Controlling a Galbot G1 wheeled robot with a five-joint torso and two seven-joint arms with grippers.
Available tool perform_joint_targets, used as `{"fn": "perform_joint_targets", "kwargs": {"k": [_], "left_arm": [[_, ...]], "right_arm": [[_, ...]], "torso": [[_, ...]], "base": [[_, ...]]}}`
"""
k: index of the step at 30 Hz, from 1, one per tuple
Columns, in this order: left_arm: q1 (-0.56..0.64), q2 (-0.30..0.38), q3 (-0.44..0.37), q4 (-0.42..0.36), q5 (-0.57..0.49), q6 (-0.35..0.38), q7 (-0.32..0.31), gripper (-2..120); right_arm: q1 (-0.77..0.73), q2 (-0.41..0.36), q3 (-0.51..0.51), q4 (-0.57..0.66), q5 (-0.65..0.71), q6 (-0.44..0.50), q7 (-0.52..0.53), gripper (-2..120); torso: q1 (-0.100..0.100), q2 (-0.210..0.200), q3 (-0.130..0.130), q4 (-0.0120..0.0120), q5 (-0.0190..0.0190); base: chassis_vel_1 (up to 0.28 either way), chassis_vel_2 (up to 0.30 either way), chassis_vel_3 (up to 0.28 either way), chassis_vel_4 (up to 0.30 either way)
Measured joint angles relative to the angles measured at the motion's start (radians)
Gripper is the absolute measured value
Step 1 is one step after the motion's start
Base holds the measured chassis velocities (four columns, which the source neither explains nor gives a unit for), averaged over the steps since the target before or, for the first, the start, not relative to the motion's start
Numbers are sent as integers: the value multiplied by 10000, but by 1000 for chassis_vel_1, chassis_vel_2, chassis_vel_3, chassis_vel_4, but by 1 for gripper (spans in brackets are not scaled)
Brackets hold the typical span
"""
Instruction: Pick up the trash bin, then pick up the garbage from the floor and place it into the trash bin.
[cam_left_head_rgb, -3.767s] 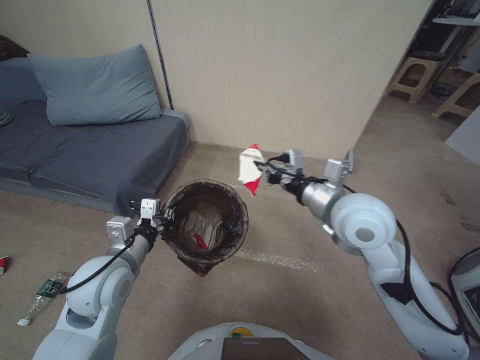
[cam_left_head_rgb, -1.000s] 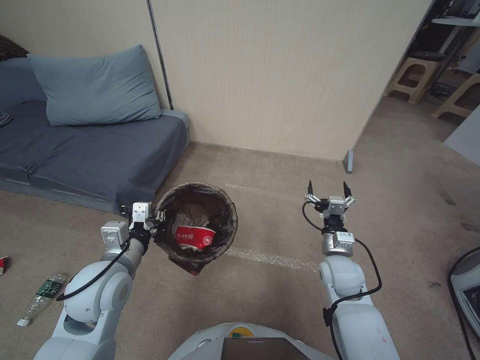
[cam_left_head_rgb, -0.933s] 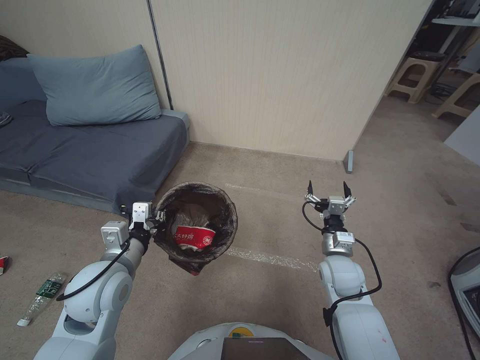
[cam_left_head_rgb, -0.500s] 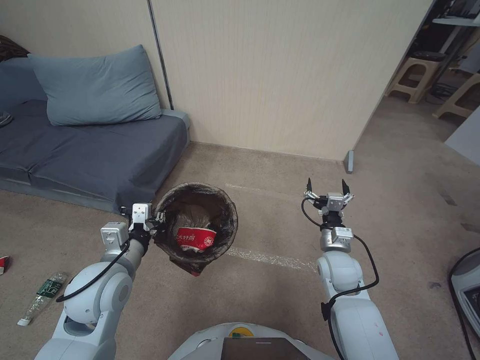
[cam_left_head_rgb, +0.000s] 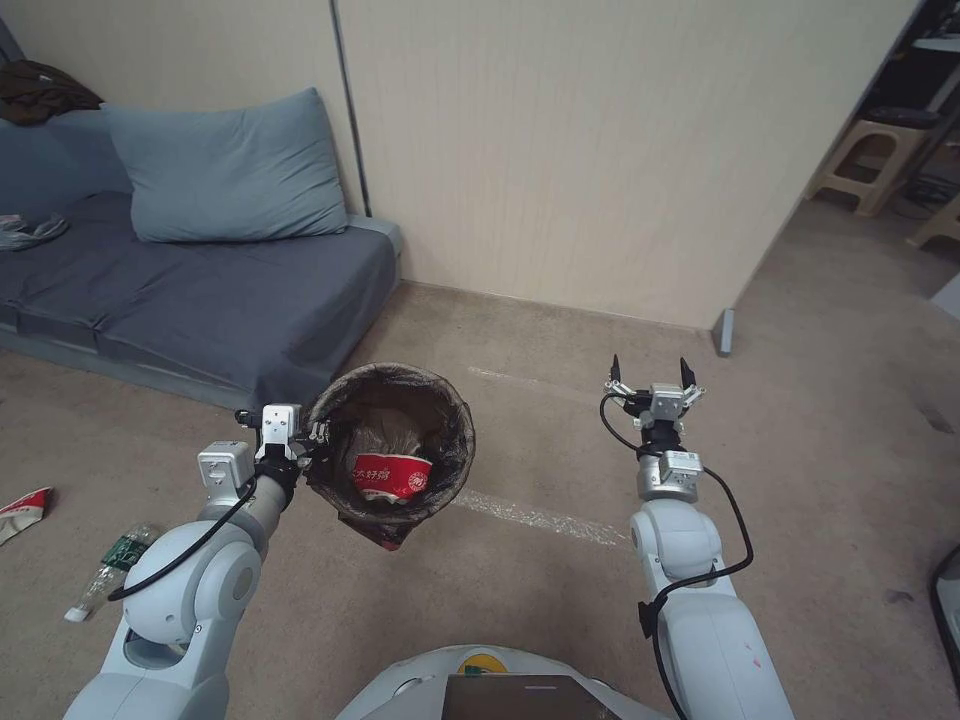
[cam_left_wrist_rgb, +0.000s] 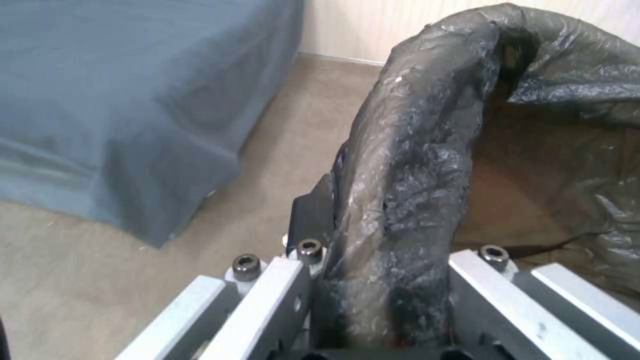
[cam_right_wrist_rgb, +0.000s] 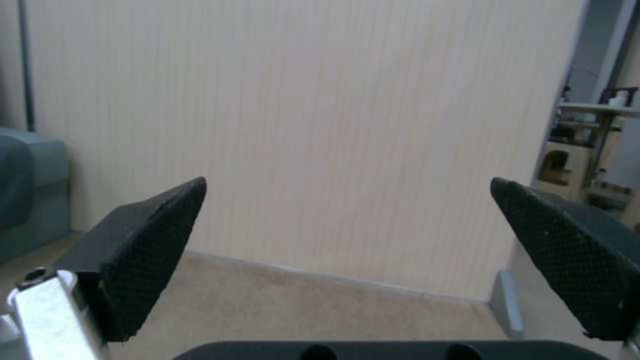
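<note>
My left gripper (cam_left_head_rgb: 318, 436) is shut on the bag-lined rim of the trash bin (cam_left_head_rgb: 450, 400), holding it off the floor; up close the rim (cam_left_wrist_rgb: 413, 165) runs between its fingers (cam_left_wrist_rgb: 303, 280). Inside the bin lies a crushed red-white cup (cam_left_head_rgb: 392, 476) on crumpled clear plastic. My right gripper (cam_left_head_rgb: 648, 366) stands open and empty, held forward to the right of the bin, its dark pads (cam_right_wrist_rgb: 150, 250) wide apart before the wall. On the carpet at the far left lie a clear bottle with a green label (cam_left_head_rgb: 108, 567) and a red-white scrap (cam_left_head_rgb: 22, 508).
A grey-blue sofa (cam_left_head_rgb: 200, 300) with a cushion (cam_left_head_rgb: 230, 165) stands to the left behind the bin. A beige panel wall (cam_left_head_rgb: 600, 150) runs across ahead, its corner post (cam_left_head_rgb: 725, 332) at right. Plastic stools (cam_left_head_rgb: 880, 150) stand at far right. A pale tape strip (cam_left_head_rgb: 540, 518) crosses the carpet.
The right gripper let its red-white cup fall into the bin, then swung back to the right and stands open. In the last half second the whole view shifted rightward as the camera turned left.
</note>
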Motion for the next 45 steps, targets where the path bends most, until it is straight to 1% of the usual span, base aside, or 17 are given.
{"fn": "perform_joint_targets", "kwargs": {"k": [7,16,21,24,28,39,45], "left_arm": [[3,27,-19,-37,-125,43,-67,5],[4,49,-21,-51,-174,55,-91,5],[0,63,-46,-51,-212,55,-89,5],[-5,63,-70,-53,-238,55,-90,5],[-9,61,-82,-52,-259,55,-90,5],[-25,57,-140,-41,-296,52,-95,5],[-46,55,-153,-19,-308,50,-88,5]], "right_arm": [[13,40,-29,-26,-32,-1,0,100],[-22,66,-32,-27,-54,-1,0,100],[-30,101,-31,-24,-67,-1,0,100],[-41,132,-35,-27,-97,-1,-2,100],[-41,155,-29,-56,-129,5,-4,100],[-8,152,-13,-64,-123,6,-5,100],[-10,183,-30,-80,-122,10,-5,100]], "torso": [[0,-1,0,-3,0],[1,-1,0,1,0],[0,-1,0,-3,0],[0,-1,0,1,0],[0,-1,0,-3,1],[0,-1,0,1,1],[0,-1,0,-3,0]], "base": [[72,68,76,79],[94,104,101,99],[119,110,119,109],[115,114,105,112],[109,112,112,118],[133,126,134,137],[124,112,119,120]]}}
